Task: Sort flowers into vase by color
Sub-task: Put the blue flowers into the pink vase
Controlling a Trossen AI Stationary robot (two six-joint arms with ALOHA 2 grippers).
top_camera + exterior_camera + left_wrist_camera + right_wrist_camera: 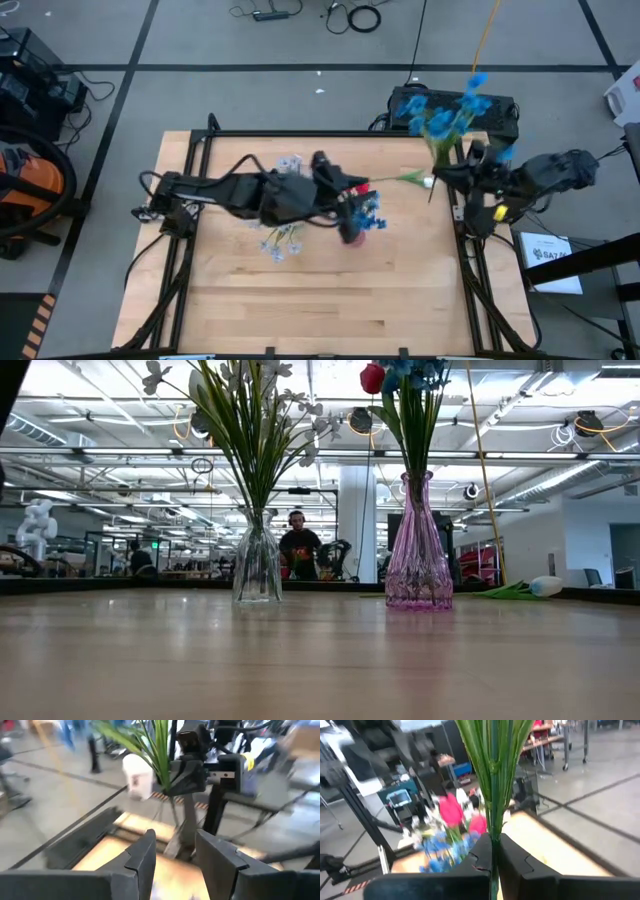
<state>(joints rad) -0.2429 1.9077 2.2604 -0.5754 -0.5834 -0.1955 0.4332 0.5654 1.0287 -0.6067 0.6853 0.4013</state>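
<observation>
Right pincer [492, 862], clamped on the blue spray's [445, 110] stem, holds it up off the table's right edge.

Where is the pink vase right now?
In the high view the pink vase stands near the table's middle, under the left gripper; in the low view it is right of the clear vase.

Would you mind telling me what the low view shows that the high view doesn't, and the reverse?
Only the low view shows the clear vase, the pink vase's full shape, and a person in the room behind. Only the high view shows both arms: the right claw shut on a blue spray at the table's right edge, the left claw open near the vases. Both show the wooden table.
</observation>
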